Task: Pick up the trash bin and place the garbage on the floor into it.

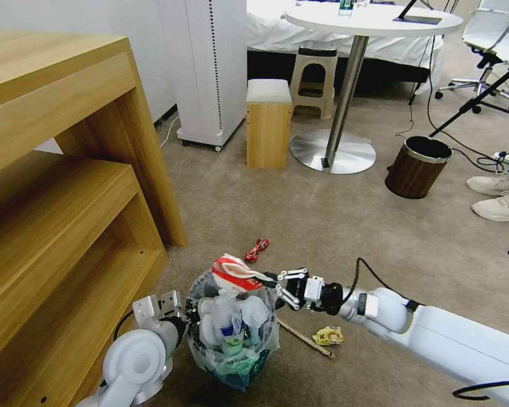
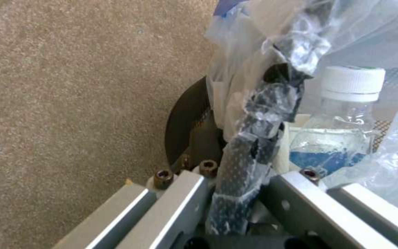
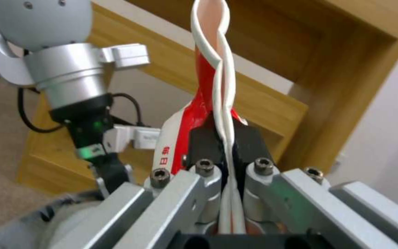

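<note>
Low centre of the head view, the left pincer [image 1: 182,316] clamps the nearly full trash bin [image 1: 232,333] by its rim. The right pincer [image 1: 278,286] pinches a flattened red paper cup [image 1: 234,272] above it. A red wrapper [image 1: 257,249], wooden stick [image 1: 305,338] and yellow scrap [image 1: 328,336] remain on the floor [image 1: 322,226].

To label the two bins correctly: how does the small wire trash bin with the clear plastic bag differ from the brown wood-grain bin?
The small wire trash bin is stuffed with garbage and gripped by the left hand; the brown wood-grain bin stands alone and far off on the carpet, with a silver rim and no bag showing. Both are round.
</note>
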{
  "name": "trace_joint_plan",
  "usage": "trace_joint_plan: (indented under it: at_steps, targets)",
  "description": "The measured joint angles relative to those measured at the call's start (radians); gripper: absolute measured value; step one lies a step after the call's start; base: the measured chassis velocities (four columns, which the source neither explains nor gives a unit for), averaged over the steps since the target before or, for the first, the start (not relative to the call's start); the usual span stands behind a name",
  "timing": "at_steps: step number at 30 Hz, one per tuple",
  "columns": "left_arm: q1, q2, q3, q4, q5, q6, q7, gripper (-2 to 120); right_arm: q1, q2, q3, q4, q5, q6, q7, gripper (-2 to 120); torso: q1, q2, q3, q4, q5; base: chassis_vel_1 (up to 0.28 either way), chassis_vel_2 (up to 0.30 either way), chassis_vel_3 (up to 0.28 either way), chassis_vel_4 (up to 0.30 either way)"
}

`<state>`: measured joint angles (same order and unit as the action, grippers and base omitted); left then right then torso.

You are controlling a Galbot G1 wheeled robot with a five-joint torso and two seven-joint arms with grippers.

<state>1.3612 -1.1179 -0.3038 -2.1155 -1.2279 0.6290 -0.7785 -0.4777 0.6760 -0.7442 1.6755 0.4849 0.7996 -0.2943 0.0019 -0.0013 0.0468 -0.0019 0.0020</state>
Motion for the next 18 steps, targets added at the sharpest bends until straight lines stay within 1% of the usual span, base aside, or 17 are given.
trace_joint_plan:
  at_steps: [1, 4, 6, 7, 18]
  targets:
    - [0.000, 0.000, 0.000, 0.000, 0.000, 0.000, 0.000, 0, 0.000, 0.000, 0.000, 0.000, 0.000, 0.000, 0.000, 0, 0.000, 0.000, 0.000, 0.0000, 0.0000, 0.000, 0.000, 0.000, 0.000]
    - [-0.003, -0.002, -0.001, 0.002, 0.000, 0.000, 0.001, 0, 0.039, 0.049, -0.051, -0.032, 0.001, 0.009, -0.004, 0, 0.000, 0.000, 0.000, 0.0001, 0.0001, 0.000, 0.000, 0.000, 0.000]
    - [-0.003, -0.002, -0.002, 0.002, 0.000, 0.000, 0.001, 0, 0.041, 0.053, -0.055, -0.035, 0.002, 0.009, -0.004, 0, 0.000, 0.000, 0.000, 0.0002, 0.0002, 0.000, 0.000, 0.000, 0.000]
    - [-0.004, -0.002, -0.003, 0.003, 0.000, 0.000, 0.001, 0, 0.052, 0.072, -0.073, -0.047, 0.003, 0.009, -0.004, 0, 0.000, 0.000, 0.000, 0.0001, 0.0003, 0.000, 0.000, 0.000, 0.000]
    - [-0.013, -0.009, -0.007, 0.009, -0.002, -0.002, 0.001, 0, 0.043, 0.128, -0.116, -0.122, -0.009, 0.010, -0.017, 0, 0.000, 0.000, 0.000, 0.0001, 0.0002, 0.000, 0.000, 0.000, 0.000]
